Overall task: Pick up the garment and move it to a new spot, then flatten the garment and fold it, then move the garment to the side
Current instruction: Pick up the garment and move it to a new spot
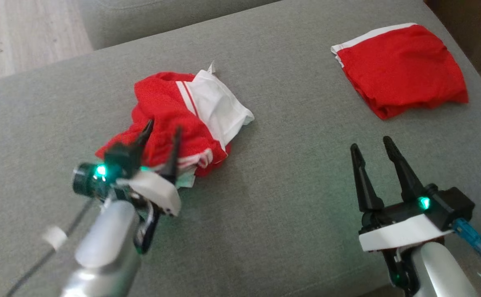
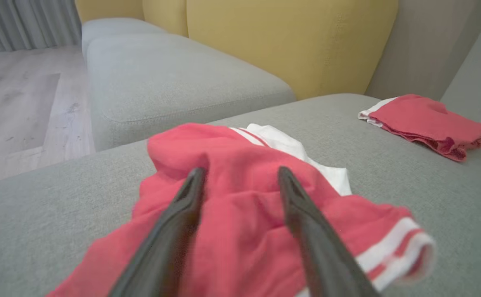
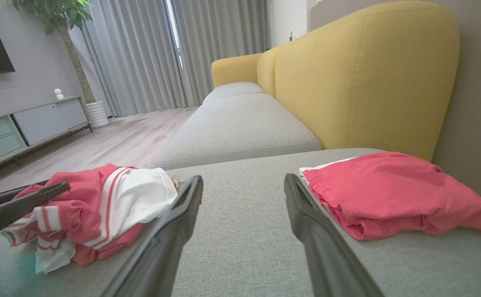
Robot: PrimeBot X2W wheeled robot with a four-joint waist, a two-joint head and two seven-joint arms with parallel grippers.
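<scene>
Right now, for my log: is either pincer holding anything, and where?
Nothing held. Left pincer open over the crumpled garment; right pincer open, empty.

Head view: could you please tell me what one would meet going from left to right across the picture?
Wooden floor → crumpled red and white garment → folded red garment. The left gripper and the right gripper are left out, since each overlaps a garment sideways.

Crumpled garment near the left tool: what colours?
Red with a white panel and white stripes. The crumpled garment shows best in the head view.
</scene>
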